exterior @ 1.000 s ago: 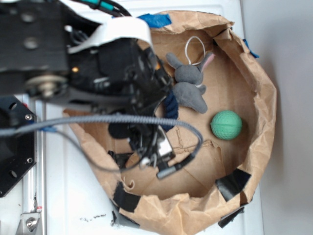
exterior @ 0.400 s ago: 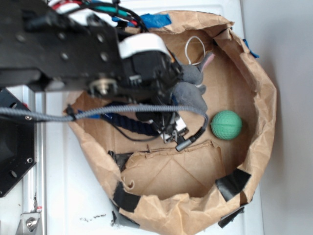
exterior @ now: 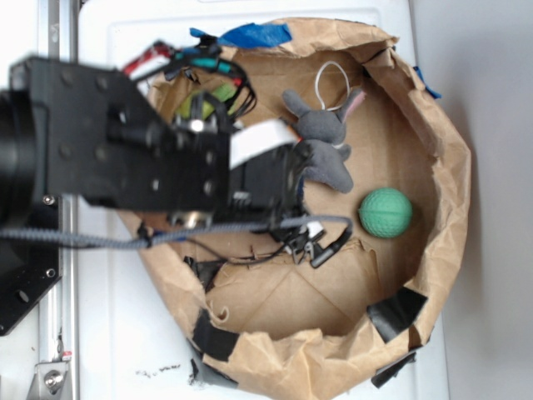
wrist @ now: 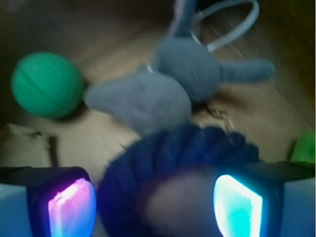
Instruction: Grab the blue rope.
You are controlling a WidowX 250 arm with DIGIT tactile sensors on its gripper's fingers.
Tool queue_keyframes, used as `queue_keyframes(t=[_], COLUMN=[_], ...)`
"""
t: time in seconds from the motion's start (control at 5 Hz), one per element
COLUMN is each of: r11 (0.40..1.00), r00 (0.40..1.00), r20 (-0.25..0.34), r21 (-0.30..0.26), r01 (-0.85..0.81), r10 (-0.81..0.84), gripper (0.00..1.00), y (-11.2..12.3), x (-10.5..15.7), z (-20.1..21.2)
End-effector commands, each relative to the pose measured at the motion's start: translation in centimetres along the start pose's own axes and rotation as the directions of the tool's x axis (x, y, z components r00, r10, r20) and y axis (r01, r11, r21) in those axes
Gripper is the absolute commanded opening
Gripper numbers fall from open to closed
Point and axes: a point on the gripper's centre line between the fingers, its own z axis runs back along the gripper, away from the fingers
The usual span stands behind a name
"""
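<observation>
In the wrist view the blue rope (wrist: 173,153) is a thick navy twisted loop, blurred and very close, arching between my two lit fingers. My gripper (wrist: 155,207) is open: the pink pad (wrist: 71,207) and the cyan pad (wrist: 237,207) stand wide apart on either side of the loop, with a small gap showing at the pink pad. In the exterior view the arm covers the rope, and my gripper (exterior: 315,243) points down into the paper bag.
A grey plush (exterior: 325,146) lies just beyond the rope, with a green ball (exterior: 386,212) to its right. The crumpled brown bag wall (exterior: 441,167) rings everything. A blue tape strip (exterior: 254,35) sits on the far rim. A grey braided cable (exterior: 250,227) crosses below the arm.
The arm has swung across the bag and now covers the rope in the exterior view. The gripper has shifted down, toward the grey plush.
</observation>
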Motion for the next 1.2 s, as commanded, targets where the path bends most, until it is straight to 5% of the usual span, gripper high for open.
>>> queue_keyframes(t=[0.0,0.6,1.0], r11=[0.985,0.985,0.976], r00=[0.988,0.988,0.976], r20=[0.033,0.033,0.023], r21=[0.083,0.083,-0.003], r01=[-0.152,-0.152,-0.219], r10=[0.150,0.150,0.219], gripper=[1.00,1.00,1.00], y=[0.0,0.0,-1.8], x=[0.1,0.1,1.3], z=[0.5,0.5,2.2])
